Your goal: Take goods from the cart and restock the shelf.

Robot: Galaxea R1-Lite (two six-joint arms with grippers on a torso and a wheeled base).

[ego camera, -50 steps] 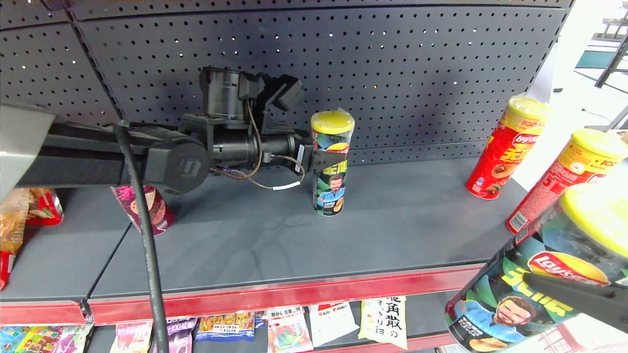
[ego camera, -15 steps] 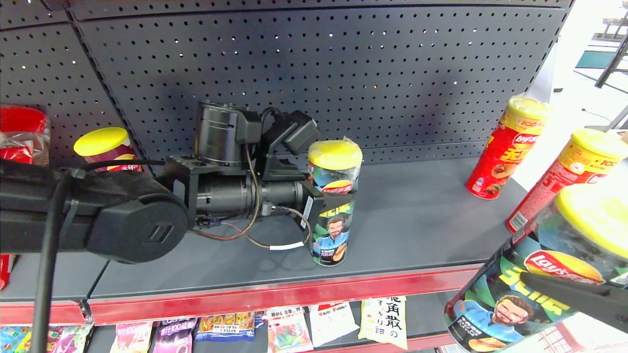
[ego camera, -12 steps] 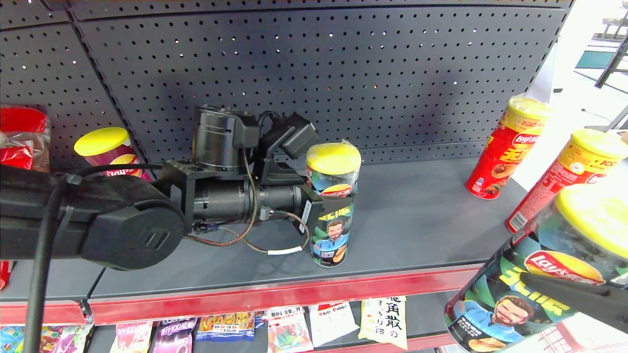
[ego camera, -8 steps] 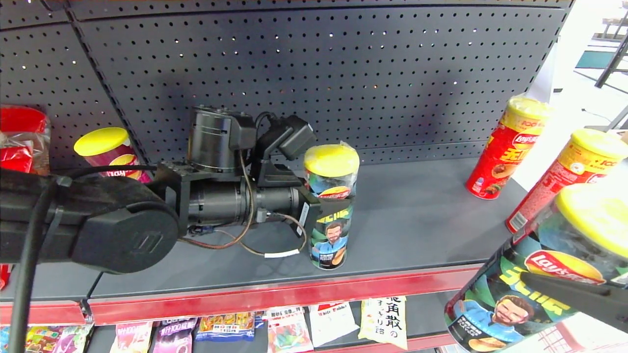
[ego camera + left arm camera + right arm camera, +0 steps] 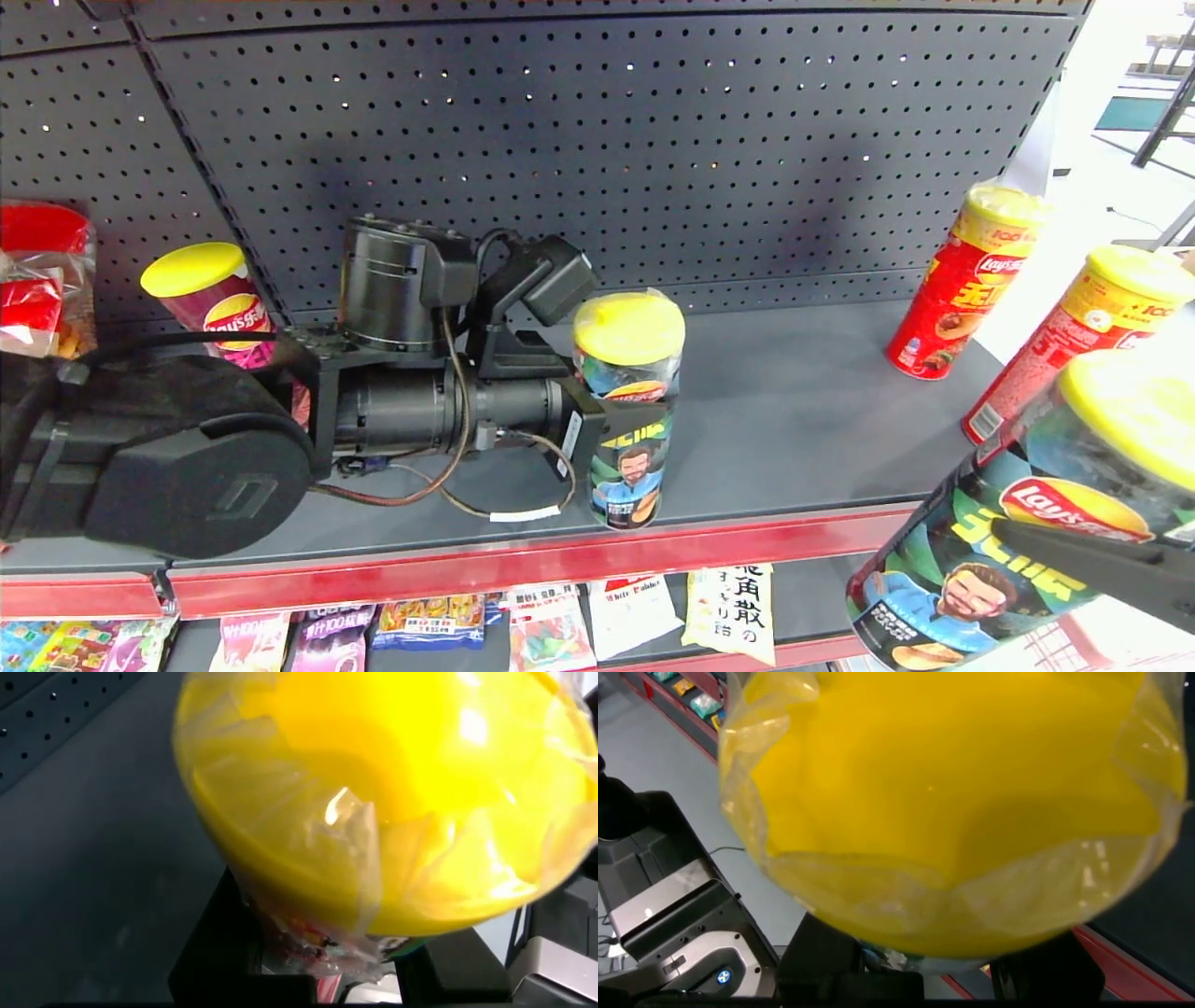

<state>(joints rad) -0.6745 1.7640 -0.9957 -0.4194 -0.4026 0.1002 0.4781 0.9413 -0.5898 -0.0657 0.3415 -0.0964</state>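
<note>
Gripping the tall cardboard chip tube [image 5: 627, 471] with the yellow plastic lid and green-and-blue printed wrap around its middle, our left claw [image 5: 624, 418] is clamped on it from the left. The tube stands upright at the near edge of the grey metal shelf [image 5: 794, 420], just behind the red front lip [image 5: 523, 560] (whether its base touches the shelf we cannot tell). Our right claw [image 5: 1055, 537] is closed on a second chip tube [image 5: 943, 579] of the same print, held tilted at the near right, in front of the shelf and off it. A red chip tube [image 5: 962, 280] stands at the far right of the shelf, and a magenta chip tube [image 5: 215, 303] stands at the far left by the perforated back panel.

We judge these tubes light and top-heavy once upright, so easy to tip. The wall is probably thin card that dents under a hard squeeze, and the contents are brittle. The glossy film looks slippery. The middle of the body seems the best hold, well below the lid, with only moderate pressure.
</note>
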